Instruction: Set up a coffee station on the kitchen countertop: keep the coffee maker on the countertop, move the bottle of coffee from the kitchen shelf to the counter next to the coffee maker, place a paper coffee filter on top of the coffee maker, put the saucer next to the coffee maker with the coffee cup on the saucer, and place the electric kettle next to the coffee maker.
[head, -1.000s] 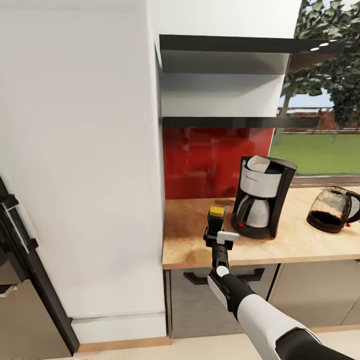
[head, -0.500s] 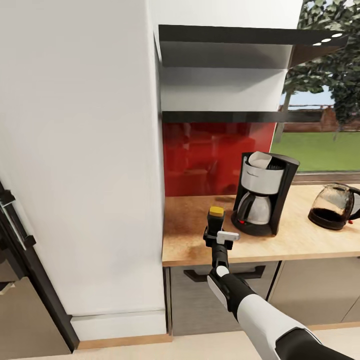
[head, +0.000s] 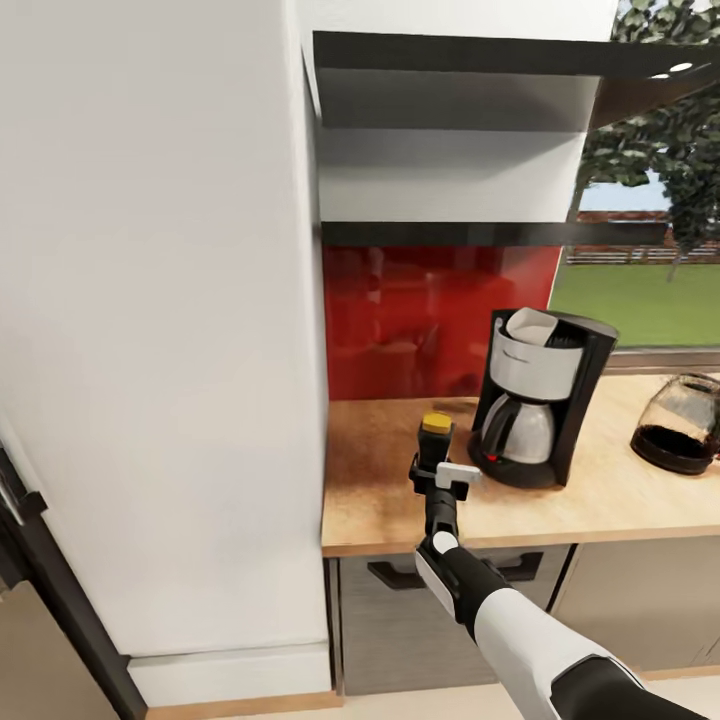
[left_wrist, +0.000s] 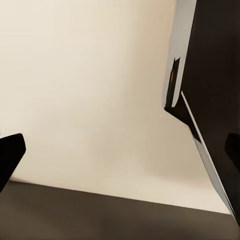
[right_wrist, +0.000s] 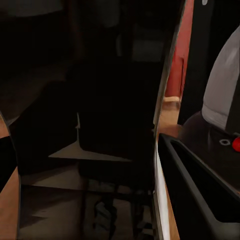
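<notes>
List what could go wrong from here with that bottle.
1. The right claw holds the bottle upright, close to the coffee maker; pushing further right could bump it and shake the filter resting on top.
2. The bottle is tall and narrow, so a tilted release onto the counter could tip it over.

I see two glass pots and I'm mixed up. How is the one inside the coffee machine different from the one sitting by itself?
The pot in the coffee maker looks pale and silvery; the loose pot is see-through with a black base at its bottom. The first is tucked under the machine's black top; the second stands apart, toward the window side. Both stand upright on the wooden countertop and look rounded.
</notes>
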